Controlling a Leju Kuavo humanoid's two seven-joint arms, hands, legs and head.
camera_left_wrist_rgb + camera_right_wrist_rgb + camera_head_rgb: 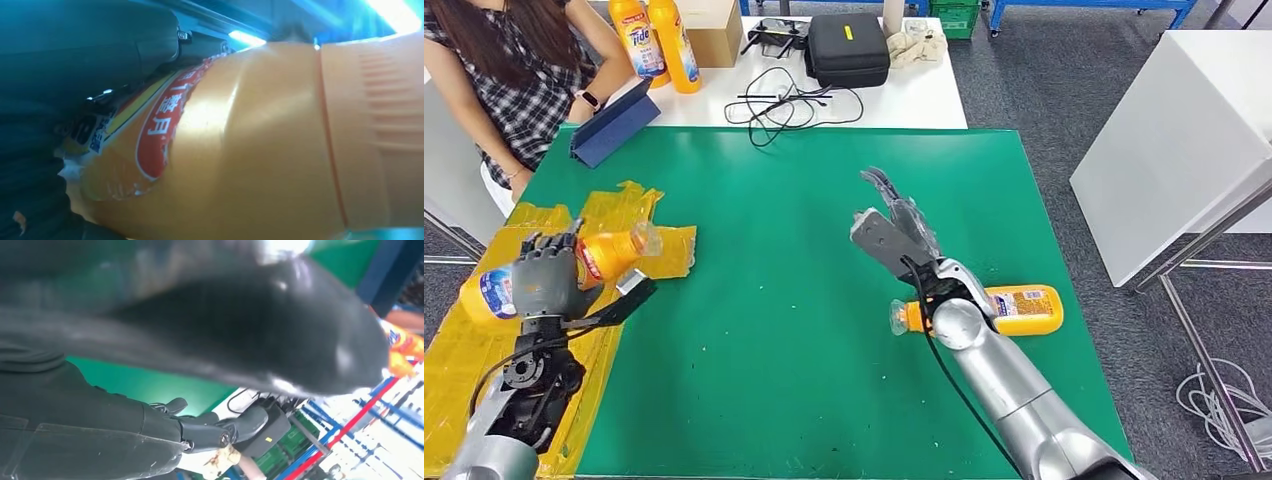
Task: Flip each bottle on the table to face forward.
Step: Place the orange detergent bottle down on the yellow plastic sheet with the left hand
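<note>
My left hand (546, 280) grips an orange bottle (609, 255) around its middle at the table's left edge; its clear cap points right and its blue-labelled base (486, 295) sticks out left. Close up, the same bottle (240, 150) shows its red and yellow label beside my left hand (75, 60). A second orange bottle (1019, 308) lies on its side on the green mat, cap to the left, partly behind my right forearm. My right hand (894, 225) hovers open above the mat, just beyond that bottle, fingers (220, 427) spread and holding nothing.
Yellow crinkled sheets (639, 215) cover the mat's left edge. A person in a checked shirt (509, 70) sits at the far left by a blue tablet case (614, 125). Two Tide bottles (656, 40), cables (784, 105) and a black case (846, 45) sit on the white table behind.
</note>
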